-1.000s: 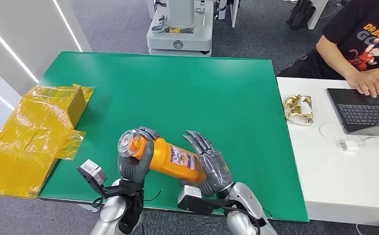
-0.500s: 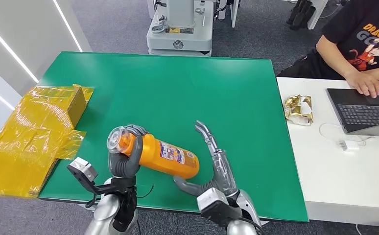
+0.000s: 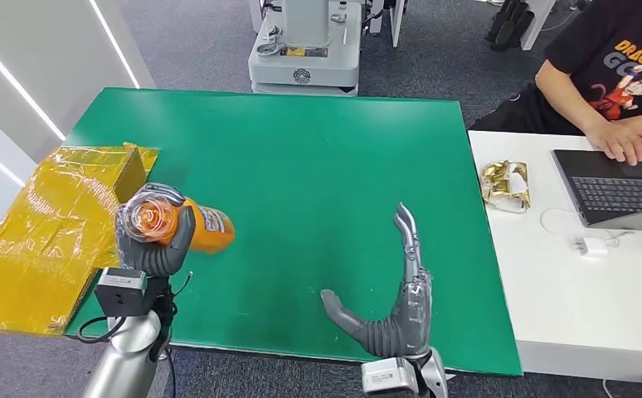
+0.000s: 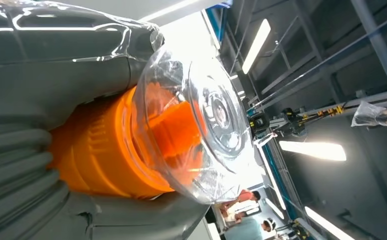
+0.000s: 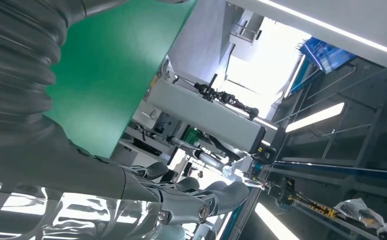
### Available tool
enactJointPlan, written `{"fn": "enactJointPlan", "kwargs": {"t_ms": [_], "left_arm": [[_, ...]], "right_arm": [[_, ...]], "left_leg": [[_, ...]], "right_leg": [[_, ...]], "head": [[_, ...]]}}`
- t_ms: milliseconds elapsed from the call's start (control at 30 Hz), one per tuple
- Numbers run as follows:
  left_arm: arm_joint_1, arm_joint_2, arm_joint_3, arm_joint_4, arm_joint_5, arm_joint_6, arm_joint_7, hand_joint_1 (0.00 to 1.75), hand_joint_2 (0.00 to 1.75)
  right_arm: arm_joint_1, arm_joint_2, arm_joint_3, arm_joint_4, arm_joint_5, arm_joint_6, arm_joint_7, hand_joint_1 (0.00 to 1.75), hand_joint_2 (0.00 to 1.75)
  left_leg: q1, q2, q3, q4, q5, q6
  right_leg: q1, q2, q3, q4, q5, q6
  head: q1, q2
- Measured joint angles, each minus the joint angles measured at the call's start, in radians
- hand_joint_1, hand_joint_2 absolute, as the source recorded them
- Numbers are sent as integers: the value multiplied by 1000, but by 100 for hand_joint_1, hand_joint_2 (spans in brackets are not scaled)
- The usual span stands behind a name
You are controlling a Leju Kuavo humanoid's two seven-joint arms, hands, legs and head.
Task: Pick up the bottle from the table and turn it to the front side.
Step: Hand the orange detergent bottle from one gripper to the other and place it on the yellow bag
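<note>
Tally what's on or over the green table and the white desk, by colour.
Orange: 1, the bottle held by the left hand
Yellow: 1, the wrapped box
Gold: 1, the crumpled wrapper
Dark grey: 1, the laptop
White: 1, the charger
Total: 5

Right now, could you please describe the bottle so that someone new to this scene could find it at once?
Start at the green table and go to its near left corner, beside the crinkled yellow plastic wrapping. There the left hand holds the orange bottle off the surface. Its clear domed cap, facing the camera, and white label set it apart from the yellow wrapping.
</note>
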Motion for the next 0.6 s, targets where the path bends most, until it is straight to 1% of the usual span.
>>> {"fn": "enactJointPlan", "kwargs": {"t_ms": [67,133,200,267,333,433,500,600], "left_arm": [[-1,27,2,7,-56,42,10,175,175],[-1,65,7,17,-146,102,31,175,175],[-3,112,21,26,-233,145,58,175,175],[-6,164,37,35,-325,162,99,175,175],[-11,223,57,44,-427,145,157,175,175],[-22,298,98,63,-507,70,221,175,175],[-29,334,118,75,-530,39,239,175,175],[-50,379,123,107,-578,-8,270,175,175]], "right_arm": [[9,1,0,-8,-2,-6,0,0,175],[21,2,-2,-20,-2,-10,1,0,175],[33,1,-6,-33,0,-8,2,0,175],[42,1,-11,-47,0,0,3,0,175],[51,1,-17,-62,-1,12,2,0,175],[64,1,-26,-80,-1,24,-1,0,175],[69,1,-30,-87,-1,25,-2,0,175],[72,1,-31,-92,-2,31,-9,0,175]], "left_leg": [[0,0,0,0,0,0],[0,1,0,0,0,0],[0,1,0,0,0,0],[0,2,0,0,0,0],[1,2,0,0,0,-1],[2,3,0,0,0,-2],[2,3,0,0,1,-2],[2,2,0,0,1,-2]], "right_leg": [[0,0,0,0,0,0],[0,1,0,0,0,0],[0,2,-1,0,0,0],[0,2,-1,0,0,0],[1,3,-1,0,0,-1],[2,3,-1,0,0,-2],[2,3,-1,0,0,-3],[2,3,-2,0,0,-3]], "head": [[0,0],[0,0],[0,0],[0,0],[0,0],[0,0],[0,0],[0,0]]}}
